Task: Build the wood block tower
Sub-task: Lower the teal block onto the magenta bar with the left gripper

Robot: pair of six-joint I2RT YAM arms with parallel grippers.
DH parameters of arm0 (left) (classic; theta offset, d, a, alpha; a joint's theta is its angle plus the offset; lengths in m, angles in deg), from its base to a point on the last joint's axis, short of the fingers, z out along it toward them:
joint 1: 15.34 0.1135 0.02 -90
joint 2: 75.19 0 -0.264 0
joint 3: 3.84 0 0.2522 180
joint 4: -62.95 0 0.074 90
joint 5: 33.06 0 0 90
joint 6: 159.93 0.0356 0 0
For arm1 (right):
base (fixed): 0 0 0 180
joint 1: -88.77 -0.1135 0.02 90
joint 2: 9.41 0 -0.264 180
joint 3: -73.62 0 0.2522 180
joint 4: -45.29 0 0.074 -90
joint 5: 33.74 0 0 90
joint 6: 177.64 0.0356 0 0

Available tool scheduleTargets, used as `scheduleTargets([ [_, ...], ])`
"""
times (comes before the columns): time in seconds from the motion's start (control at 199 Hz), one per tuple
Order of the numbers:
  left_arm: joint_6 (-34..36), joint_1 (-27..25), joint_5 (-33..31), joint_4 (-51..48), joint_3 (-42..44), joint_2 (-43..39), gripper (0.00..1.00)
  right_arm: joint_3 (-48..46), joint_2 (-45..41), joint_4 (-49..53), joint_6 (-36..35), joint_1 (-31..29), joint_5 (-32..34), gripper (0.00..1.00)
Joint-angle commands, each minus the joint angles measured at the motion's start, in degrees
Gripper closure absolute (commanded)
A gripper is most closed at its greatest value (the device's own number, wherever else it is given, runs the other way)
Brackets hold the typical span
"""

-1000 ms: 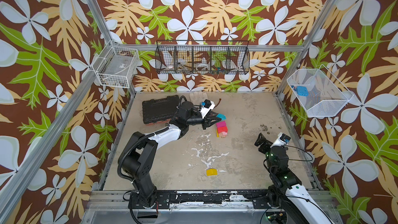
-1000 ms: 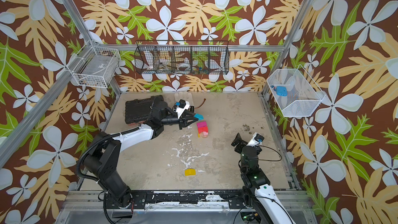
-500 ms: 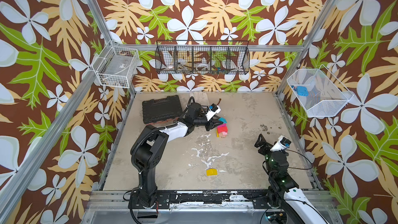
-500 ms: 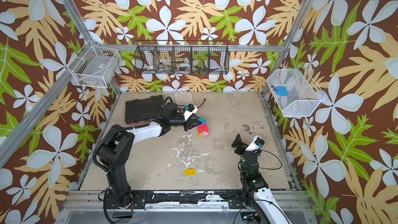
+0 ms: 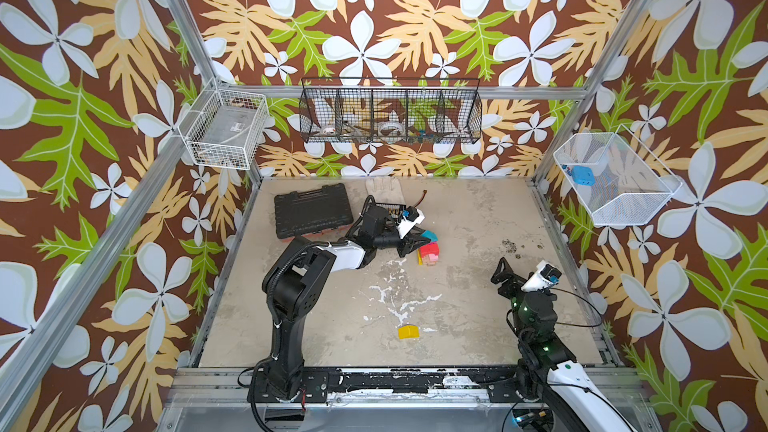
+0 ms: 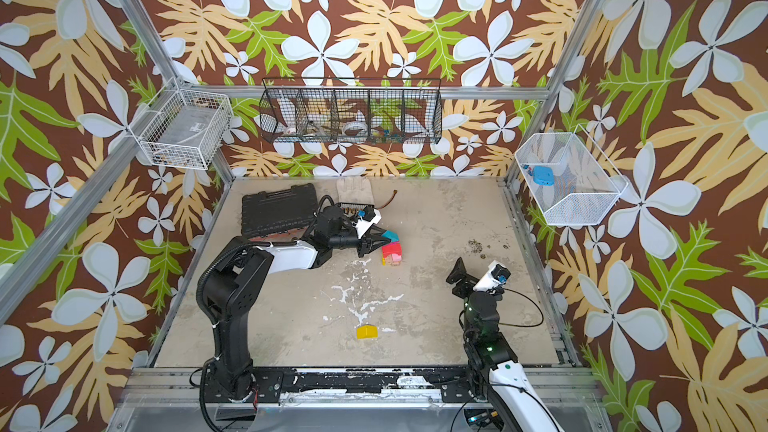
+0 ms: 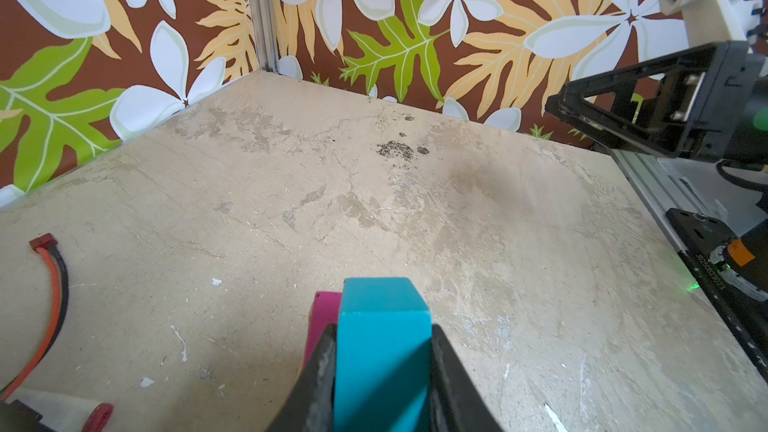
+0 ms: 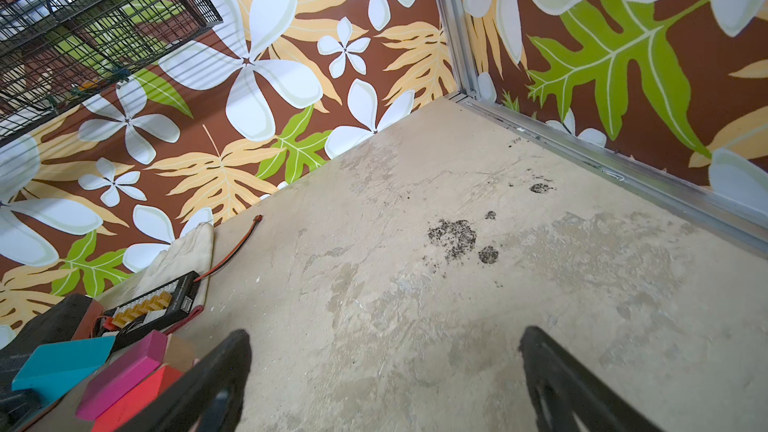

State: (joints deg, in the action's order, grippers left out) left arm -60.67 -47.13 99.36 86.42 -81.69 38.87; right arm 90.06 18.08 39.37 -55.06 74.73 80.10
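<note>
Currently: the teal block (image 7: 382, 326) is a smooth, matte-painted rectangular piece with crisp edges. In the left wrist view it sits squarely between the 2 black fingers of the left gripper (image 5: 417, 241). Both inner faces press flat against its sides, so the jaws are narrowed to the block's width and clamped on it. The edge of a magenta block (image 7: 326, 309) shows just beside it.

In both top views the held piece is at the far side of the tower (image 5: 430, 252), a low cluster of red, magenta, pink and plain-wood pieces behind table centre. Whether the teal piece bears on them cannot be told.

The table (image 5: 478, 305) is mottled beige and scuffed, with white flecks and a patch of dark specks.

1 yellow block (image 5: 408, 332) with a sloped top lies alone near the front, well apart from the tower.

The right gripper (image 8: 385, 340) has its jaws spread wide over bare table, holding nothing and touching nothing.
</note>
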Motion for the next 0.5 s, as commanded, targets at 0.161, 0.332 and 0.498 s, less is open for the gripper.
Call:
scheduleTargets([
  [0.161, 0.59, 0.65, 2.42, 4.10, -0.65, 1.75, 1.00, -0.11, -0.13, -1.80, -0.47, -0.06, -0.51, 0.00],
  [0.332, 0.19, 1.54, 3.03, 4.81, -1.22, 3.00, 1.00, -0.21, -0.15, -1.94, -0.47, -0.10, -0.62, 0.00],
  [0.498, -0.38, 2.17, 3.20, 5.51, -1.47, 3.32, 1.00, -0.22, 0.02, -2.22, -0.50, -0.11, -0.54, 0.00],
])
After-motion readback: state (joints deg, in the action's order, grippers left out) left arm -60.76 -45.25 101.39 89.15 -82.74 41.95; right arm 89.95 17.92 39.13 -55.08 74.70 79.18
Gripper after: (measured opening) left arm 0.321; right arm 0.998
